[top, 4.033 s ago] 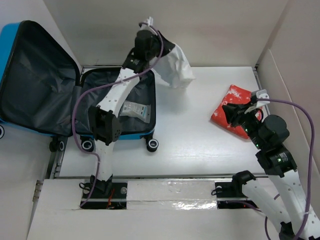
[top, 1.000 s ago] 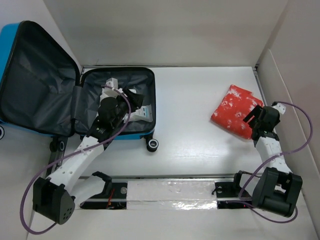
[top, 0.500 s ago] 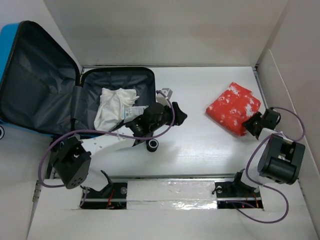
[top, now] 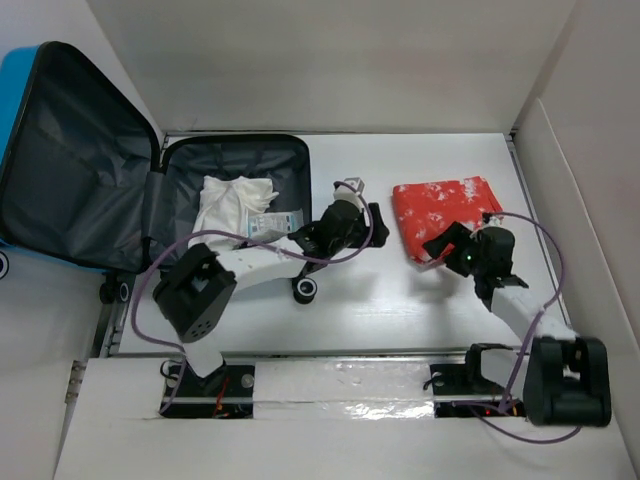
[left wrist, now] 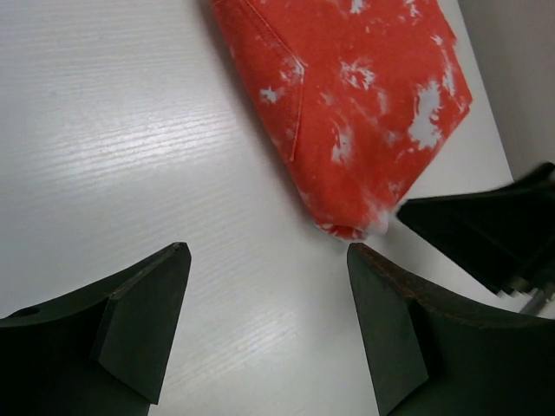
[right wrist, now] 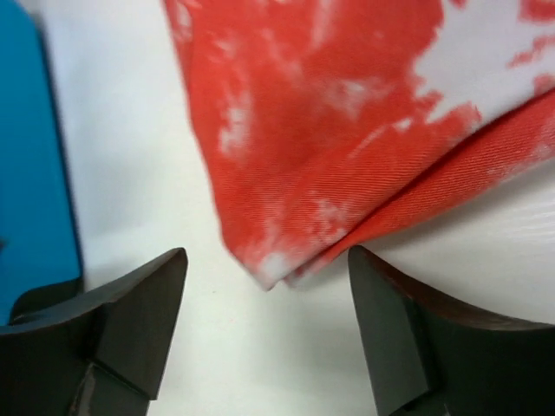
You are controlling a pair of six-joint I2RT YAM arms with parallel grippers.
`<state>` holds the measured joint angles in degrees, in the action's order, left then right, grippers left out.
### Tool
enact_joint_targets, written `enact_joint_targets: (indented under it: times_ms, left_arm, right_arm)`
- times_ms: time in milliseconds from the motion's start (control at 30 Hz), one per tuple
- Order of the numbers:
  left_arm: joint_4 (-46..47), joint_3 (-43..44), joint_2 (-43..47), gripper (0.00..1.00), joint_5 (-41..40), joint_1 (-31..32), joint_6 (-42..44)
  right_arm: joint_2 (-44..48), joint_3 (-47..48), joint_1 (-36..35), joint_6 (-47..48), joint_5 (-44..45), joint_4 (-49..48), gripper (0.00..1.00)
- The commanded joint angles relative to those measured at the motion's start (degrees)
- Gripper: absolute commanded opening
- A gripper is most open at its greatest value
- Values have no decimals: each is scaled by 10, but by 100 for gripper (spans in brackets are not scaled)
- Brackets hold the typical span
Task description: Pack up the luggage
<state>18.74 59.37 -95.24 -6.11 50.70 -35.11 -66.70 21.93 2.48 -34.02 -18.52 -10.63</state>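
Your left gripper (left wrist: 267, 253) is spread wide and holds nothing; it hangs over bare table (top: 400, 290) just short of the red cloth (top: 445, 205). Your right gripper (right wrist: 267, 256) is also wide open, with the cloth's near corner lying loose between its fingers, not pinched. The suitcase (top: 290, 165) lies open at the far left, its lid leaning left. Its wheels point to the arm bases, so its length runs near to far.
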Motion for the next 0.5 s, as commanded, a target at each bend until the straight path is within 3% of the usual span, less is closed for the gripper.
enact_joint_targets:
  times_ms: [0, 67, 200, 467]
  left_arm:
    - [-7, 67, -69, 71, -22, 4, -10]
    - [-24, 122, -108, 74, -14, 4, -26]
    - [-26, 197, -213, 75, 18, -2, -65]
    - [-128, 407, -376, 77, -14, -2, -109]
  right_arm:
    - [108, 35, -5, 40, 71, 72, 85]
    - [153, 55, -5, 47, 106, 106, 94]
    - [233, 82, -5, 87, 124, 175, 96]
    - [283, 103, -5, 149, 34, 199, 96]
